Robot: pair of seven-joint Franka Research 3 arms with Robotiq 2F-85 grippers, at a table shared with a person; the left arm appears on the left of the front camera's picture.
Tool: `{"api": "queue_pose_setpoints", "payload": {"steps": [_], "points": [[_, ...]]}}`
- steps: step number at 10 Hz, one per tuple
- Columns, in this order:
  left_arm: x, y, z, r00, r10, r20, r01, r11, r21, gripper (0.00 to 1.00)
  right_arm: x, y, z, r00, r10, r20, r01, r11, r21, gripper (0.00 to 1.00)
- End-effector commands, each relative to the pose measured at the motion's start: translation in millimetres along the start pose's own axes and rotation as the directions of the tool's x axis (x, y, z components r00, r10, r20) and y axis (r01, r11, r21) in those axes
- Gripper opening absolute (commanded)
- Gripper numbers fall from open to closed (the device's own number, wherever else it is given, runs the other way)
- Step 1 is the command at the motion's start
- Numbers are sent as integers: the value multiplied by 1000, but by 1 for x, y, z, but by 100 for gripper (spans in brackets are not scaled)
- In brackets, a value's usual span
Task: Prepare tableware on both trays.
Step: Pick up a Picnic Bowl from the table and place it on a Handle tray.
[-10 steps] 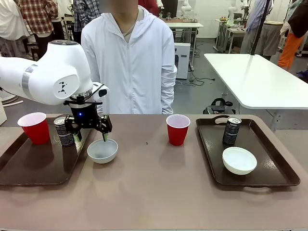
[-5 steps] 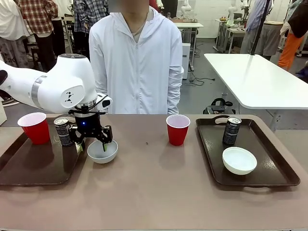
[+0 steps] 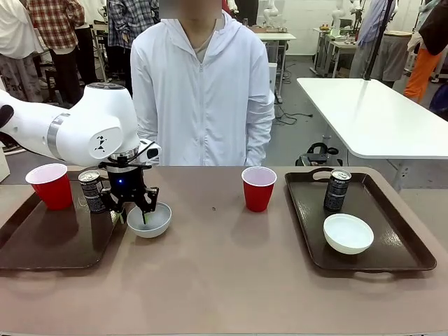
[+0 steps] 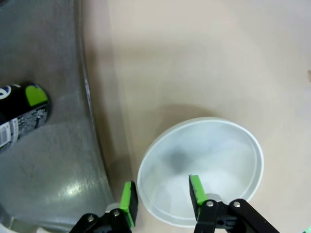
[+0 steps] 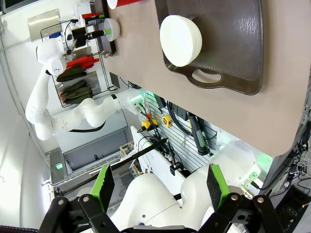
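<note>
My left gripper (image 3: 134,212) stands over the near-left rim of a small white bowl (image 3: 150,220) on the table, just right of the left tray (image 3: 42,241). In the left wrist view one green pad (image 4: 196,189) is inside the bowl (image 4: 214,155) and the other is outside its rim, with the jaws half closed and a gap left. A red cup (image 3: 50,185) and a dark can (image 3: 91,190) stand on that tray. Another red cup (image 3: 258,187) stands mid-table. The right tray (image 3: 413,255) carries a can (image 3: 337,190) and a bowl (image 3: 348,233). My right gripper (image 5: 159,187) is open, high off to the side of the right tray (image 5: 228,58).
A person in a white jacket (image 3: 203,91) stands at the far edge, hands not over the table. The table's front half is bare brown surface (image 3: 224,287). The left tray's rim (image 4: 90,111) runs close beside the bowl.
My left gripper has come almost straight down over the bowl's rim, and its jaws have narrowed from wide open. The person has shifted slightly right.
</note>
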State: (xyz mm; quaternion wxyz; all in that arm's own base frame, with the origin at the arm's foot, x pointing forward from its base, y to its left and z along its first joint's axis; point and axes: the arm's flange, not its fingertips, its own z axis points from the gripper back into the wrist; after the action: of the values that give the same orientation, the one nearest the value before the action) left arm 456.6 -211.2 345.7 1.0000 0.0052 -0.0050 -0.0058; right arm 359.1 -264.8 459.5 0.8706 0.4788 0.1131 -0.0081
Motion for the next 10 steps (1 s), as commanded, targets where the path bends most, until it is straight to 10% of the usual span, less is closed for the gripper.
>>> {"api": "queue_pose_setpoints", "payload": {"steps": [1,3,10], "points": [[6,-5,1,1000,1,9,-1,1000,18,50,1,1,0,1000,-6,8,6,1000,9,100],[7,-2,4,1000,14,2,-14,1000,12,0,1,1,0,1000,-6,8,6,1000,9,100],[0,6,35,998,53,-41,-56,997,-49,0,1,1,0,1000,-6,8,6,1000,9,100]]}}
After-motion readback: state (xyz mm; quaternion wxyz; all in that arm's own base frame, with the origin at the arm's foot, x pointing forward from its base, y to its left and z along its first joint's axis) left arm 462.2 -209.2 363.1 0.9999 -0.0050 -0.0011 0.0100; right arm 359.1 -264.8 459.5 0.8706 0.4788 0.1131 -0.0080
